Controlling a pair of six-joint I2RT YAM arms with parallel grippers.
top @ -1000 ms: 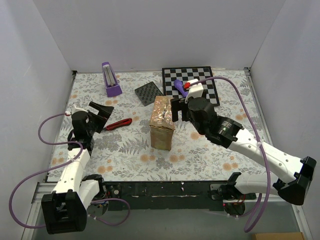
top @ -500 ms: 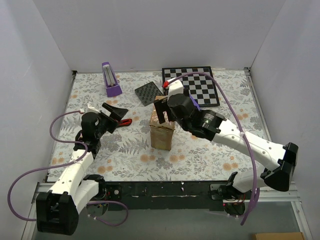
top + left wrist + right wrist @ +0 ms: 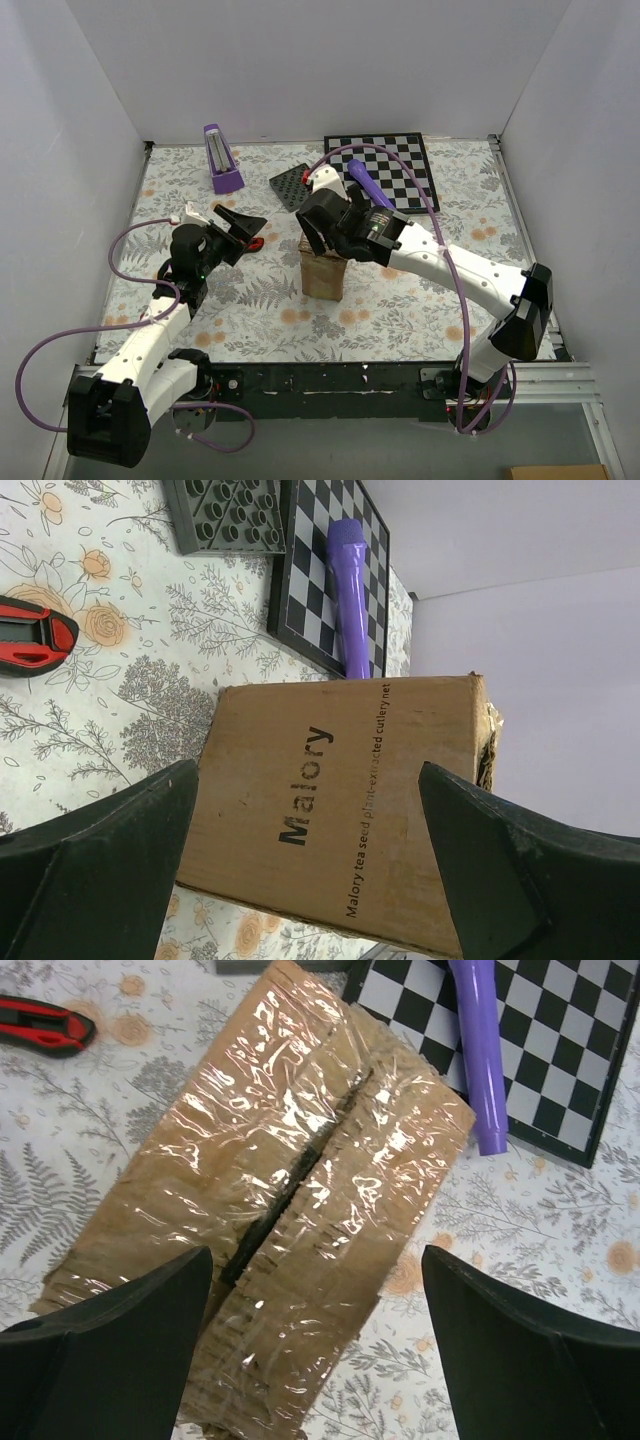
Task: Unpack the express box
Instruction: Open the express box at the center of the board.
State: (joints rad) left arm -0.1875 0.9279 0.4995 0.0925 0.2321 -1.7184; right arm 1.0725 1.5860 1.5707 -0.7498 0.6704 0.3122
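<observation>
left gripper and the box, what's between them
Nothing: the left wrist view shows the box unblocked ahead of the left gripper; the cutter lies aside.

express box (image 3: 300,1190) | brown cardboard, glossy-taped top, dark slit along seam | upright, mid-table

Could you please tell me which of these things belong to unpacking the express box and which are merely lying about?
Belonging: express box; left gripper; right gripper, both jaws open.
Lying about: utility knife; chessboard; purple microphone on it; dark studded plate; purple holder.
</observation>
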